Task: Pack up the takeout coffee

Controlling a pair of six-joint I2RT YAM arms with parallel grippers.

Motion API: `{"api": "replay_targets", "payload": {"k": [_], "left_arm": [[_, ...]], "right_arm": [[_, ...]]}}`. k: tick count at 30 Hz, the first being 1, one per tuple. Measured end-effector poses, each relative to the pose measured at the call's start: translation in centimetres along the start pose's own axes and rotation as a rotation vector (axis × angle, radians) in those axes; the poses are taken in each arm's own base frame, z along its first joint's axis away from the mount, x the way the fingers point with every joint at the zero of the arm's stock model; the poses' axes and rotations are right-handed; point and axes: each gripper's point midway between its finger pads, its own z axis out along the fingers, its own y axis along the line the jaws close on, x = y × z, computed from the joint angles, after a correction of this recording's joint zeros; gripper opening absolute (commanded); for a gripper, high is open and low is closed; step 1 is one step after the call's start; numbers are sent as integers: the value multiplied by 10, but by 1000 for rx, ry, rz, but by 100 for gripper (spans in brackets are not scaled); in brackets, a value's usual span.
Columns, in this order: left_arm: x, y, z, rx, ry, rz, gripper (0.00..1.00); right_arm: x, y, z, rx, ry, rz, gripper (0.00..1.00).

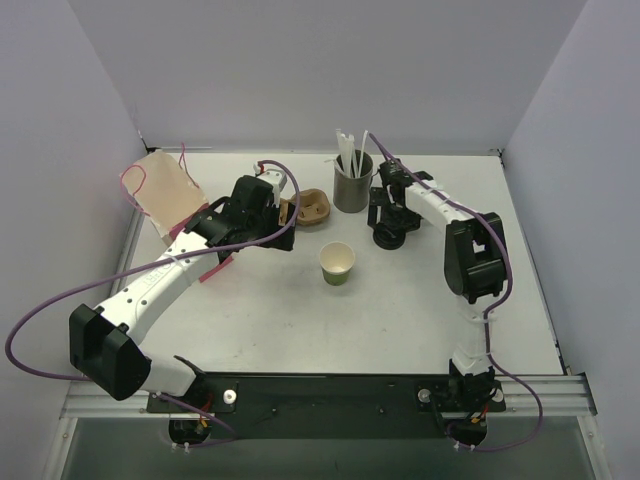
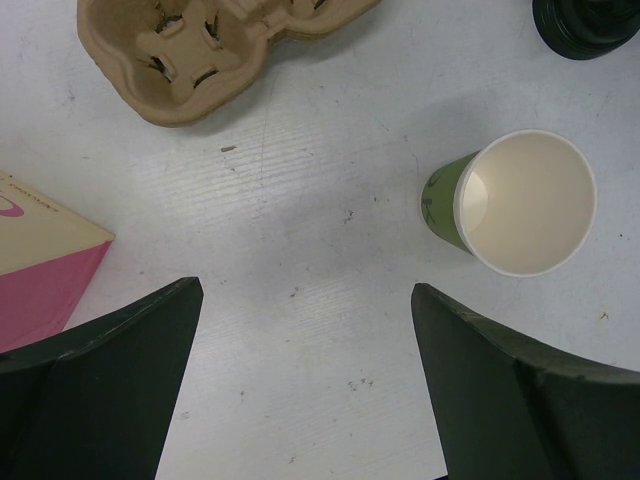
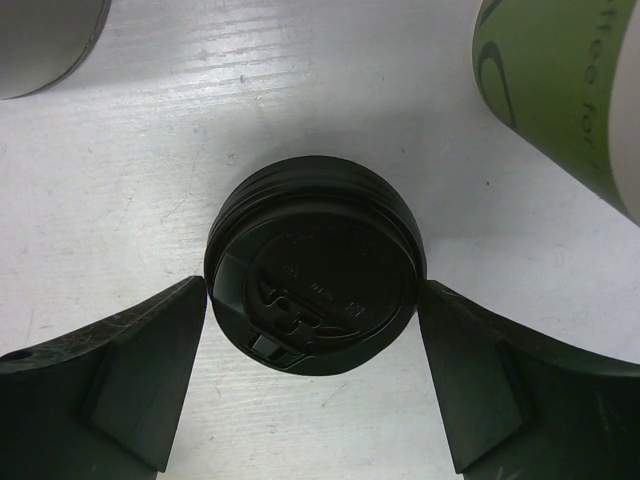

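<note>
Right claw (image 3: 312, 375) gapes around the black lid (image 3: 315, 265), barely touching — left claw (image 2: 305, 385) wide open, empty.

Green cup (image 3: 570, 90) cut off at right-wrist frame edge.

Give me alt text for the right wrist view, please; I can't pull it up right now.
A black round lid sits on the white table between the two dark fingers of the open right gripper, which flank it on either side. A green paper cup fills the upper right corner, and a grey curved container edge shows at upper left.
</note>
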Motion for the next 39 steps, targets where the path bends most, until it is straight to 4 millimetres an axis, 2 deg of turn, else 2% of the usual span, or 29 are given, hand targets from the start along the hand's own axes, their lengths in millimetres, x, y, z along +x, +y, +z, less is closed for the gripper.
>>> {"api": "replay_targets", "payload": {"k": [9,16,23,31,39], "left_arm": [[0,0,0,1,0,1,97],[0,0,0,2,0,1,97],[0,0,0,2,1,2,97],[0,0,0,1,1,1,98],[0,2,0,-2,0,-2,97]], "right_arm": [[7,3,6,3,21,-11,79],[7,4,6,3,21,-12,70],[7,4,4,4,23,-13,68],[5,2,-7,3,20,-12,69],[-6,3,-22,-10,-14,-2,73]]}}
